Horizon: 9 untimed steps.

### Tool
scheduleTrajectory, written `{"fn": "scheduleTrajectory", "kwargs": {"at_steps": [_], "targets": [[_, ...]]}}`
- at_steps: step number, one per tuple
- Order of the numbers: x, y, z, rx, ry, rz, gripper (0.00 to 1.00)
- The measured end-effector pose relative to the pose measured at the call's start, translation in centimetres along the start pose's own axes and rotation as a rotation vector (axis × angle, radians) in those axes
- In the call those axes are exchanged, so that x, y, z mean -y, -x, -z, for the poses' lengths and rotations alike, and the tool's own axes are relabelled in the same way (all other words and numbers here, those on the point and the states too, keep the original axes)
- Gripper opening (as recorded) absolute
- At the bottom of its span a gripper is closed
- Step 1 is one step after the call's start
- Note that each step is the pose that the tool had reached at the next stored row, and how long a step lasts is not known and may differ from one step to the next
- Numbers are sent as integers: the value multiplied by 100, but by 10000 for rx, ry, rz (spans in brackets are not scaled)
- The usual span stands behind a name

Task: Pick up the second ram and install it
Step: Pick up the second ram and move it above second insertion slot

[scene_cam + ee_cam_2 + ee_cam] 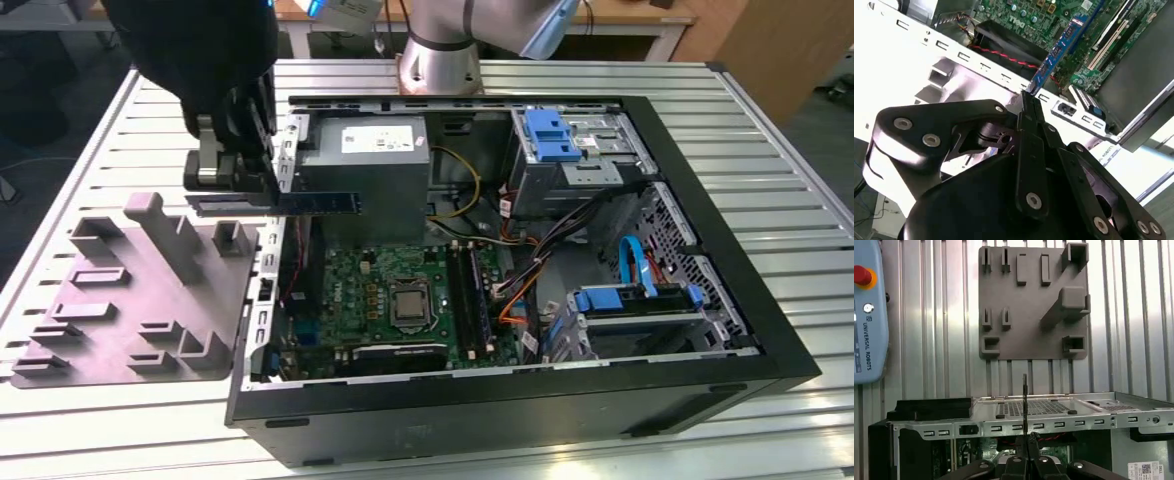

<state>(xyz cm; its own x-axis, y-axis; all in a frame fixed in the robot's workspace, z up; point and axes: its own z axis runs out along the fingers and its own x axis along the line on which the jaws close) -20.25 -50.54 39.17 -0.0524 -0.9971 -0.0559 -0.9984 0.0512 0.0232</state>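
Observation:
The second ram (320, 202) is a thin bluish-green stick held level above the left wall of the open computer case (254, 330) in the exterior view. My gripper (271, 198) is shut on it near its middle, and one end points toward the power supply. In the second wrist view the ram (1059, 47) juts out from my gripper (1029, 102) over the green motherboard (1019, 12). The first wrist view shows the ram (1025, 400) edge-on above the case wall. The motherboard's memory slots (461, 285) lie lower, inside the case.
A grey part-holding fixture (134, 300) lies on the slatted table on the exterior view's left, also seen as the fixture (1034, 300). Inside the case stand a power supply (360, 160), blue drive brackets (550, 135) and loose cables (534, 260). A teach pendant (869, 310) rests on the table.

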Motion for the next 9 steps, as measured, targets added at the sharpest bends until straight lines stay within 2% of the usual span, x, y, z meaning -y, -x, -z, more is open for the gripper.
{"fn": "scheduleTrajectory", "kwargs": {"at_steps": [9], "targets": [[-111, -6, -2, 1, -5, 0, 12]]}}
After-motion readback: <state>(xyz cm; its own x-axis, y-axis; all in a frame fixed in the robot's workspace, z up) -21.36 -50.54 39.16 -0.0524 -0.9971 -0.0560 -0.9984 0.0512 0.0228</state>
